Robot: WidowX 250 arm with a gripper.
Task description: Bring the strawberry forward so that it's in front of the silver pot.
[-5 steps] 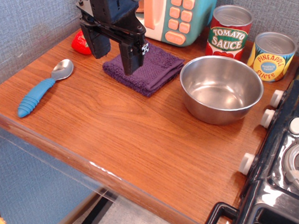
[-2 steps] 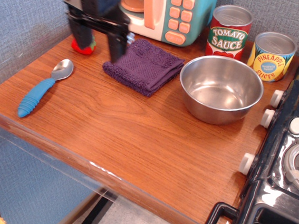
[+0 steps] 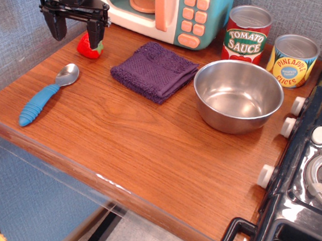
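Note:
The strawberry (image 3: 87,47) is small, glossy and red with a green cap. It lies at the back left of the wooden counter, near the wall. My gripper (image 3: 77,32) is open, its two black fingers spread wide just above and slightly left of the strawberry; the right finger overlaps the strawberry's top. The silver pot (image 3: 238,95) is a wide shiny steel bowl at the right of the counter, far from the gripper.
A purple cloth (image 3: 154,71) lies between strawberry and pot. A blue-handled spoon (image 3: 44,95) lies front left. A toy microwave (image 3: 163,7), a tomato sauce can (image 3: 247,33) and a pineapple can (image 3: 292,59) stand at the back. A black stove (image 3: 310,169) borders the right.
My gripper has moved left and back, from over the purple cloth to over the strawberry. It stays open. Nothing else has moved.

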